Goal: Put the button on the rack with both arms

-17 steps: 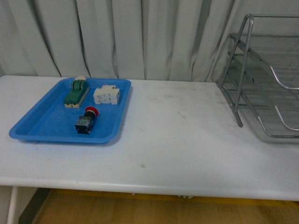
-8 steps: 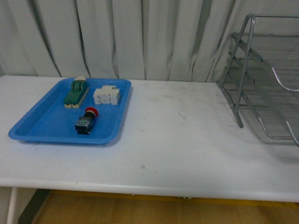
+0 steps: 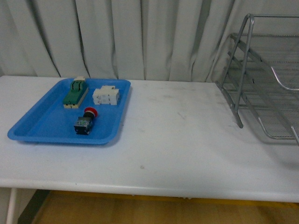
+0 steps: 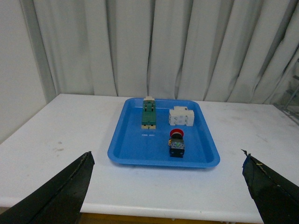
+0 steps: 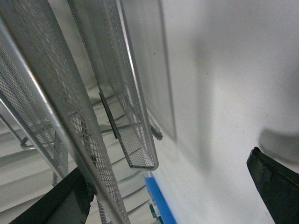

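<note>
I see the button (image 3: 85, 122) lying on its side inside the blue tray (image 3: 28, 134). It is in the tray's front half, toward the right wall. Its red cap points to the tray's back wall and its dark body to the front wall. It is clear of both walls.

Behind it in the same tray sit two more parts. A green-topped block (image 3: 75, 93) is at the back, and a white block (image 3: 105, 96) is just to the right of it. Neither touches the button.

The tray rests on the white desk (image 3: 182, 140), at its left end, with a pale curtain (image 3: 140, 37) behind. The rack (image 3: 261, 88) stands on the desk well apart from the tray, far to the tray's right, and the edge of the front view cuts it off. All the tiers I can see are bare wire mesh.

On the left wrist camera, my left gripper (image 4: 166, 155) is spread wide and holds nothing. It hangs above the desk on the tray's front side, and the button shows between the two dark fingers (image 4: 60, 196), further off.

My right gripper (image 5: 167, 163) is also wide apart and empty. It is far from the tray, close beside the rack's mesh tiers and tube frame. Only a sliver of the tray's blue shows past the lowest tier.
</note>
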